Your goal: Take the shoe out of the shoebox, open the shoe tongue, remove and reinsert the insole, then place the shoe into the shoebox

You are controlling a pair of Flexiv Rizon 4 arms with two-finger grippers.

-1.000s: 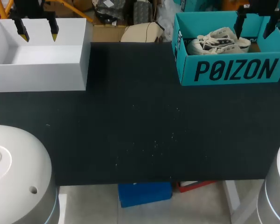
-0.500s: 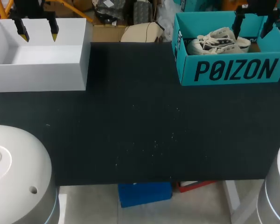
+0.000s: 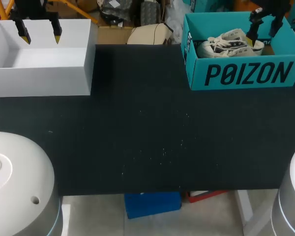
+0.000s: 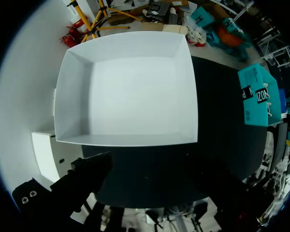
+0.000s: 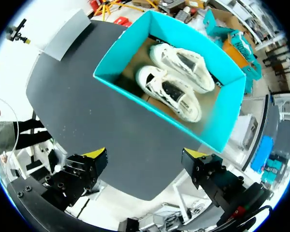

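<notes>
Two hands, two boxes, one pair of shoes.

Head view:
- The left hand (image 3: 39, 31) is at the upper left of the frame, above the open white box (image 3: 44, 73). Its fingers are spread and hold nothing.
- The right hand (image 3: 263, 27) is at the upper right, above the open teal shoebox (image 3: 246, 73). Its fingers are likewise spread and hold nothing.
- White shoes (image 3: 228, 43) with dark trim lie inside the shoebox.
- Both boxes stand on the dark bench (image 3: 147, 132), well apart, at the upper corners of the frame.

Left wrist view:
- The white box lies ahead of the dark fingers.
- The shoebox is well off to one side, across the bench.

Right wrist view:
- The two shoes lie side by side on the shoebox's brown floor, openings upward, ahead of the hand.
- The yellow fingertips (image 5: 94, 153) stand wide apart, short of the box, touching nothing.
</notes>
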